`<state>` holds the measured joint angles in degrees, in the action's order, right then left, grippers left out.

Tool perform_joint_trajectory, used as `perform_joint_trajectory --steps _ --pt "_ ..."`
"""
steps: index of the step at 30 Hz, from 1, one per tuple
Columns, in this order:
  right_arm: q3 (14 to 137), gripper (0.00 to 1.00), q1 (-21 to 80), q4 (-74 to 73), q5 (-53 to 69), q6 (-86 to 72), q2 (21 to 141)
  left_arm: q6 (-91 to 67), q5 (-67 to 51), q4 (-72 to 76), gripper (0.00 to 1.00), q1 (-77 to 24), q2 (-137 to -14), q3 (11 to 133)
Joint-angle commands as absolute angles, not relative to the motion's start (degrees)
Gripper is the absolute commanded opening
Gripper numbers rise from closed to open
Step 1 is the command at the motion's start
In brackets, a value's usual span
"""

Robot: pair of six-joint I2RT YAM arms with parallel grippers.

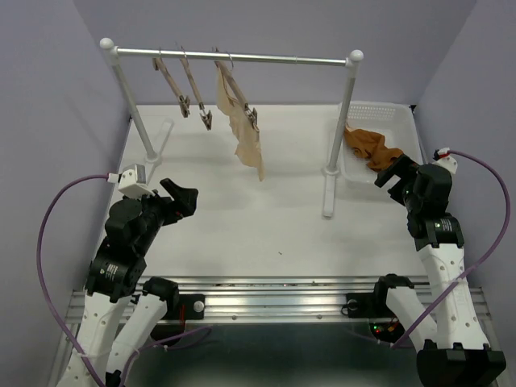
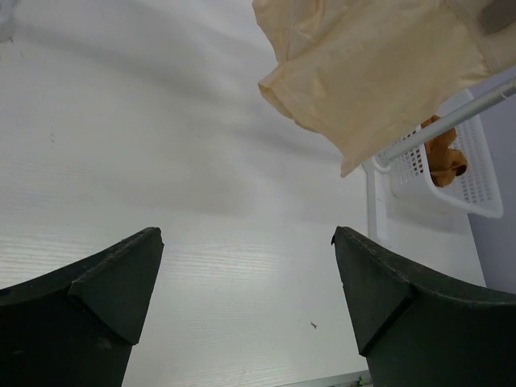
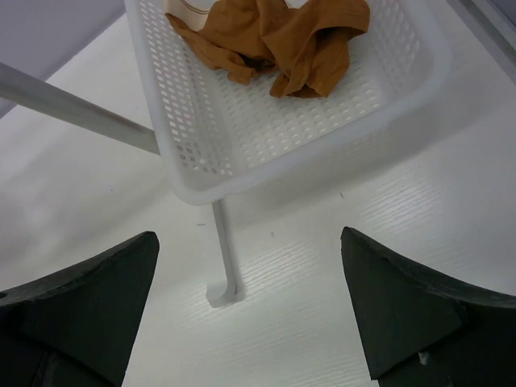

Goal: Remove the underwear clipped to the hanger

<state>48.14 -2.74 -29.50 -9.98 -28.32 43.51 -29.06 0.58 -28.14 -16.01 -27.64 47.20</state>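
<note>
The pale beige underwear point(image 1: 246, 133) hangs from the third hanger point(image 1: 251, 115) on the rail, drooping down toward the table. In the left wrist view the underwear point(image 2: 379, 64) is up ahead, to the right of the jaws. My left gripper point(image 1: 179, 197) is open and empty, well above the table, in front of and left of the underwear; in its own view point(image 2: 246, 274) only bare table lies between the fingers. My right gripper point(image 1: 393, 173) is open and empty at the near edge of the basket, and its own view point(image 3: 250, 282) shows the same.
A metal rail point(image 1: 234, 56) on two white posts spans the back. Two bare hangers point(image 1: 184, 89) hang left of the underwear. A white basket point(image 1: 385, 117) at the right holds an orange-brown cloth point(image 1: 372, 149). The right post's foot point(image 3: 224, 282) stands to the left of my right gripper.
</note>
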Motion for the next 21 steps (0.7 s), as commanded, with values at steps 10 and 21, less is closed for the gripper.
perform_joint_trajectory --steps 10,21 --pt "46.9 1.00 -3.1 -25.7 -6.8 -26.9 43.6 -28.6 -5.0 -22.9 0.99 -15.8 -29.9 47.1" --pt "46.7 1.00 -3.1 -24.9 -4.9 -25.6 45.0 -30.9 -20.7 -13.1 0.99 -15.9 -37.8 60.8"
